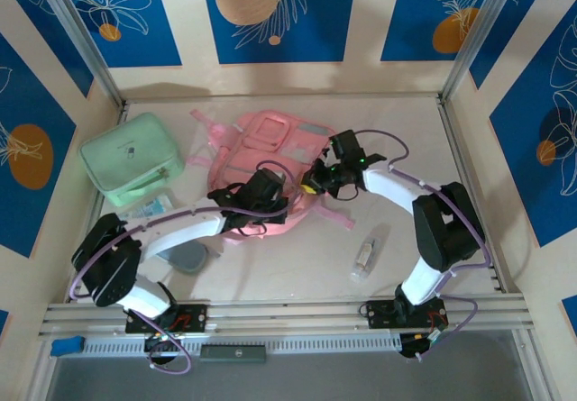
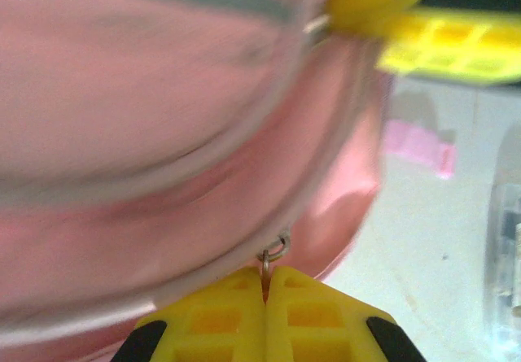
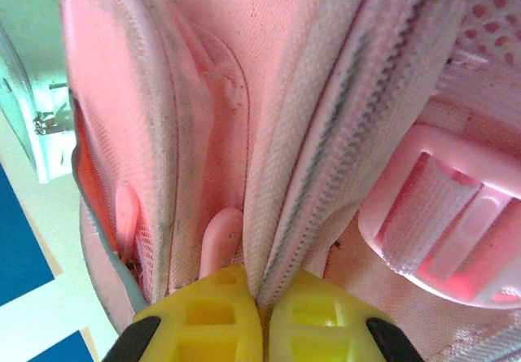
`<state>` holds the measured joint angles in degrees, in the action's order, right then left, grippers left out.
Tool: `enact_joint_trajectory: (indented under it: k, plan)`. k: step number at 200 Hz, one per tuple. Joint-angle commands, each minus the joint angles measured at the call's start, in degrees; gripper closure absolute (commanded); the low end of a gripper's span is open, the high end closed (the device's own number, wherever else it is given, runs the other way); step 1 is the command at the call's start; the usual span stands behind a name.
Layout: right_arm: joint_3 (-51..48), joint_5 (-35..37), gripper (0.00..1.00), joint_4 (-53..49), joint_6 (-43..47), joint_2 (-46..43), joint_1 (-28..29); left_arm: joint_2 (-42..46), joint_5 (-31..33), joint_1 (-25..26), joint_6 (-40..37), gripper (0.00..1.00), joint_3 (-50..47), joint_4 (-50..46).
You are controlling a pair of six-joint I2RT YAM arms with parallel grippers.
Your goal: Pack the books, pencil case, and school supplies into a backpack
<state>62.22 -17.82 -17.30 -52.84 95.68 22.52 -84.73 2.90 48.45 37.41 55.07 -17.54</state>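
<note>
A large pink backpack point(image 1: 263, 144) lies flat in the centre of the overhead frame on a pale table point(image 1: 297, 270). Both robot arms reach in from the bottom of the frame and meet at the backpack.

In the left wrist view, the left gripper point(image 2: 266, 295) sits at the bottom centre. Its yellow fingers are pressed tight together on a small metal ring point(image 2: 275, 252) that hangs from the backpack's curved, blurred pink edge.

In the right wrist view, the right gripper point(image 3: 262, 313) is also at the bottom centre. Its yellow fingers are pinched closed on the backpack, gripping a ridge of zip-lined fabric. A pink plastic buckle point(image 3: 456, 224) sits at the right of that frame.

In the overhead frame, a mint-green boxy case point(image 1: 131, 156) stands at the upper left, apart from the backpack. Just below it lies a light blue-and-white packet point(image 1: 149, 208). The grey-blue pencil case point(image 1: 187, 257) rests at the lower left, beside the left arm and outside the backpack. A small clear bottle point(image 1: 365, 255) lies on the table at the lower right, between the backpack and the right arm's base.
</note>
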Motion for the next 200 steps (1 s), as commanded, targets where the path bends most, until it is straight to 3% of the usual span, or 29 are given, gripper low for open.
enact_joint_trajectory:
  k: [1, 38, 82, 110, 143, 175, 200]
  plan:
    - [5.9, 0.3, 1.00, -6.8, 9.9, -0.7, -7.1, 3.1, 2.0, -3.9, -5.3, 1.00, -3.0, -11.4]
    - [9.7, -0.5, 1.00, -7.9, 9.2, 1.4, -8.7, 5.4, -1.7, -4.5, -5.3, 1.00, -4.3, -8.8]
    - [3.3, -2.7, 0.59, -4.3, 2.6, -3.8, -4.7, 2.4, -6.0, -4.1, -1.6, 1.00, -2.4, -1.4]
    - [-4.0, 0.6, 0.44, -4.1, -3.8, -10.7, -1.4, 1.7, -6.7, -3.8, -0.6, 1.00, -2.1, 1.2]
    - [-10.4, 5.8, 0.37, 2.3, -13.7, -14.4, 5.7, 0.9, -6.9, -3.7, -0.6, 1.00, -1.7, 1.7]
    - [-13.0, 13.1, 0.36, 7.2, -22.6, -13.3, 10.7, 1.0, -6.8, -3.7, -0.3, 1.00, -2.2, 2.0]
    - [-11.1, 17.2, 0.36, 8.0, -24.6, -10.1, 13.0, 0.7, -7.1, -3.8, -0.3, 1.00, -1.9, 2.3]
